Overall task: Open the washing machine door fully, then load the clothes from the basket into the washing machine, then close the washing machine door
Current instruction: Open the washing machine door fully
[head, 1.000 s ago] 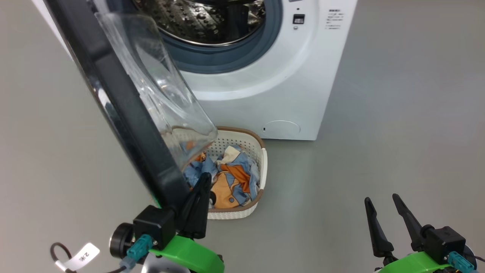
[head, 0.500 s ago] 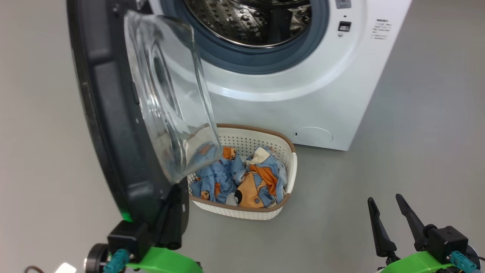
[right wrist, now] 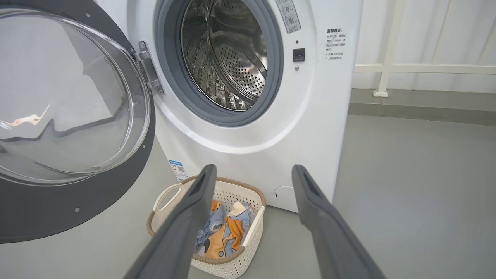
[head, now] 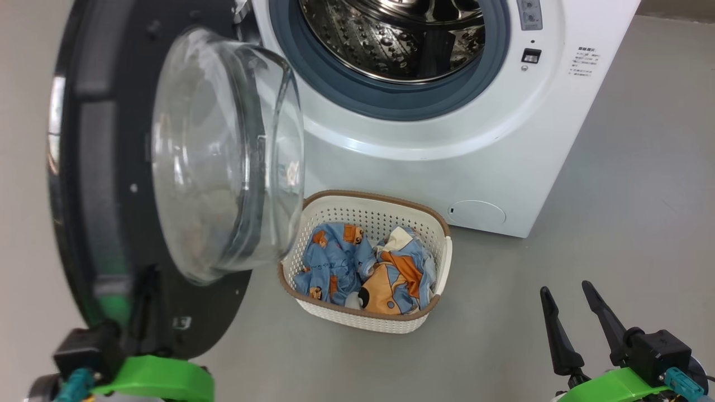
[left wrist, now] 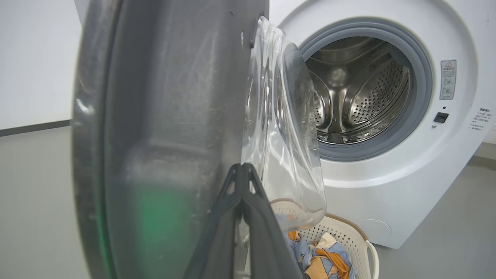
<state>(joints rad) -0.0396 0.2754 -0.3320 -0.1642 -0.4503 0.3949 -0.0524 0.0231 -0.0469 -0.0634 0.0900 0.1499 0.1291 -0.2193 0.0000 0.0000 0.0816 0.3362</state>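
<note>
The black-ringed round glass door (head: pixel 173 167) is swung wider than before, the closed left claw (left wrist: pixel 242 168) at its lower edge. Blue printed clothes (head: pixel 366 273) are left for loading in the cream perforated basket (head: pixel 363 321); the right claw (head: pixel 564 286) is spread empty.

Tapering black fingers (head: pixel 554 329) sit on boxy black blocks (head: pixel 656 354), with bright green collars (head: pixel 609 388) and teal connectors (head: pixel 678 384).

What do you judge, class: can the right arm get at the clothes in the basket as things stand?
Probably yes. The right end effector is open and empty, only bare floor lies between it and the basket, and the clothes lie uncovered. The door stands left of the basket.
</note>
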